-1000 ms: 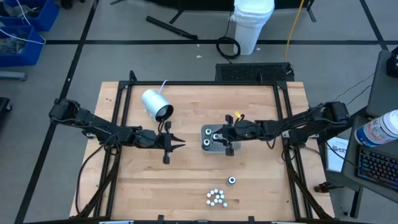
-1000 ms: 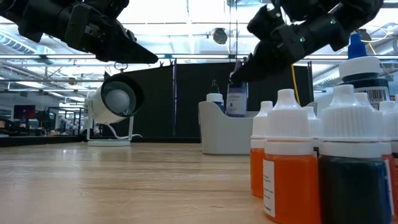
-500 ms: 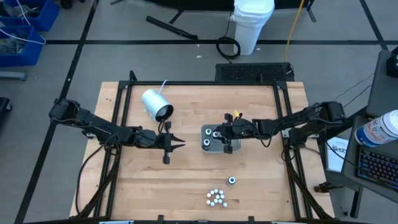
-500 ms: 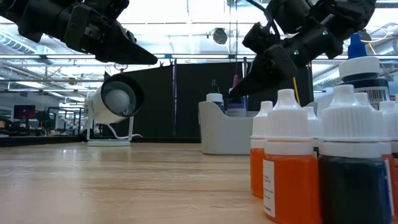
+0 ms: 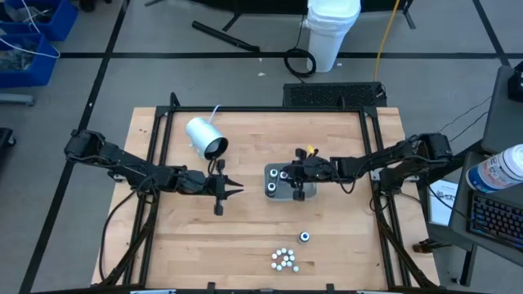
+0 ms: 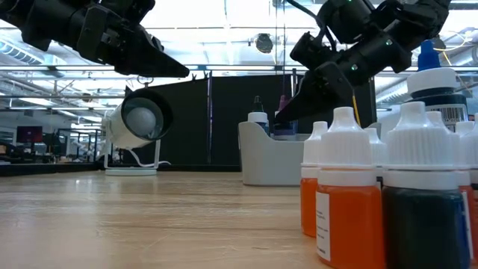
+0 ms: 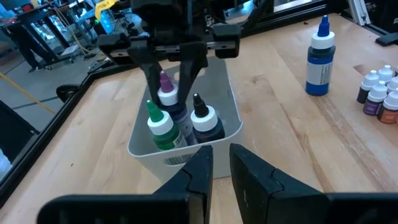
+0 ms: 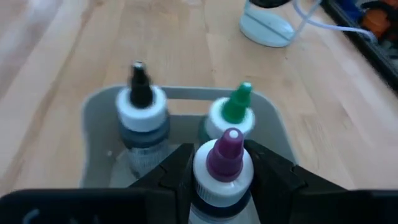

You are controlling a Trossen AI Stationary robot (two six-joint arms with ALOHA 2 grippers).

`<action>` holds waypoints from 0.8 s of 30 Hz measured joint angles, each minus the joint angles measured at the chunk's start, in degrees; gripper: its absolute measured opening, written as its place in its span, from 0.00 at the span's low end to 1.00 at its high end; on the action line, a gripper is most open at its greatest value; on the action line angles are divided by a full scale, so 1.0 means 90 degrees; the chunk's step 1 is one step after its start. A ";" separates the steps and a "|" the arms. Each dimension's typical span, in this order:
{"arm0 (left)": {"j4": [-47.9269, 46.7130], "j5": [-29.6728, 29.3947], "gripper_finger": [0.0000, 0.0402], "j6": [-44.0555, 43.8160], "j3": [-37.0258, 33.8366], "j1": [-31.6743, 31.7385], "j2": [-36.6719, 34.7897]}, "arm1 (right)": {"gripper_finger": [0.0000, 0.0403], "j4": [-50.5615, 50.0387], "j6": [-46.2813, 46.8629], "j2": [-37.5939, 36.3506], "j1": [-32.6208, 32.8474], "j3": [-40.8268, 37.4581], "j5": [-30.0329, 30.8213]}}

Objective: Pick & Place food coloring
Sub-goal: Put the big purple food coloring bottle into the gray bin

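Observation:
A grey tray (image 5: 270, 191) stands mid-table and holds three food coloring bottles. One has a black tip (image 8: 140, 102), one a green tip (image 8: 234, 112), and one a purple tip (image 8: 226, 163). My right gripper (image 5: 288, 174) reaches in over the tray from the table's right and is shut on the purple-tipped bottle. My left gripper (image 5: 237, 189) hovers left of the tray, pointing at it. Its fingers (image 7: 200, 168) are nearly together with nothing between them. Several more bottles stand in a cluster (image 5: 283, 259) near the front edge. A blue one (image 5: 304, 237) stands alone. My right gripper pinches the purple-tipped bottle at its white cap (image 8: 205, 172) between its two fingers (image 7: 150, 78). The fingers slant down from the table's right side. The bottle stands upright inside the tray between the other two. The tray wall hides its base.
A big white cylinder (image 5: 206, 137) lies on the far left of the table. In the low view the cluster's orange bottle (image 6: 343, 194) and a dark one (image 6: 426, 209) fill the near right. Bare wood lies between the tray and the cluster.
My right gripper has sunk toward the tray and moved slightly toward the table's left. It has carried the purple-tipped bottle from above the rim down into the tray. The bottle has stayed upright.

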 joint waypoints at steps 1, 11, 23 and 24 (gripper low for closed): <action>0.0000 0.0000 0.16 0.0000 0.0000 0.0000 0.0000 | 0.30 -0.0052 -0.0025 0.0000 -0.0010 0.0000 0.0005; 0.0001 0.0000 0.16 0.0029 0.0000 0.0000 0.0000 | 0.30 -0.0121 0.0033 0.0000 -0.0040 -0.0002 -0.0016; 0.0007 0.0000 0.16 0.0032 0.0000 0.0000 0.0000 | 0.30 -0.0110 0.0263 0.0000 -0.0039 -0.0002 -0.0018; 0.0007 0.0000 0.16 0.0032 0.0000 0.0000 0.0000 | 0.30 -0.0093 0.0287 0.0000 -0.0039 -0.0002 -0.0020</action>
